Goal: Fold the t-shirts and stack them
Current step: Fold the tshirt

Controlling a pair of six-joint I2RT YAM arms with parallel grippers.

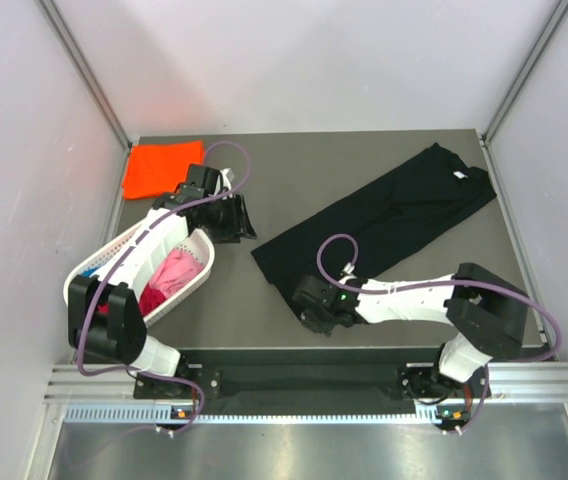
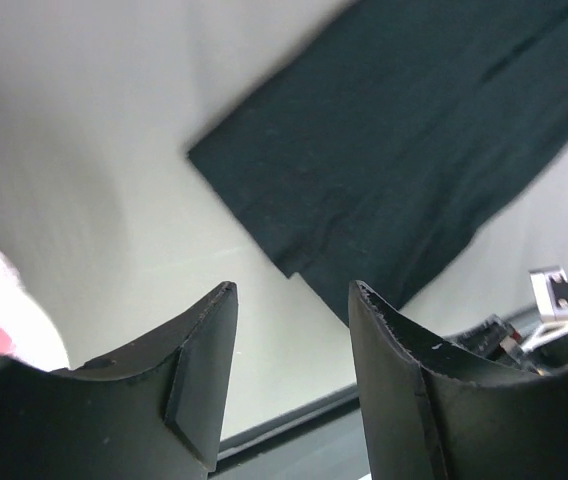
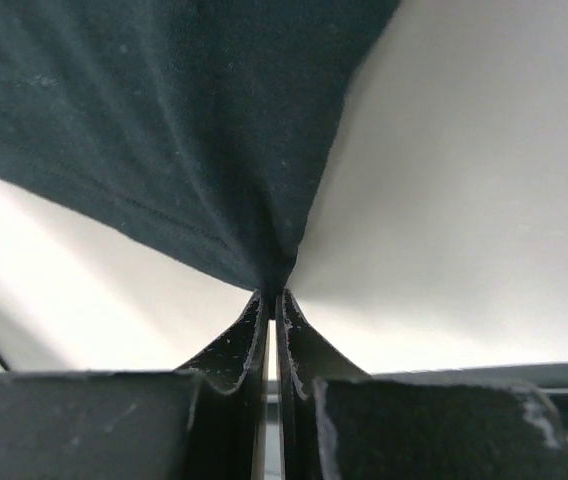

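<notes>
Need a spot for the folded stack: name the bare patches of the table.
Widest: bare table along the far edge, between the orange t-shirt and the black t-shirt. Smaller: near edge, between the basket and the right gripper. Crowded: left side, around the basket and orange t-shirt.

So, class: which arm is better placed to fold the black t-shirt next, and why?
Right, likely: the right end effector is shut on the black t-shirt at its near edge; the left end effector is open, empty, off it.

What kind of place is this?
Probably a robot test booth: two robot arms bolted to a metal rail, plain white walls around the grey table, and a black t-shirt laid out for folding.
</notes>
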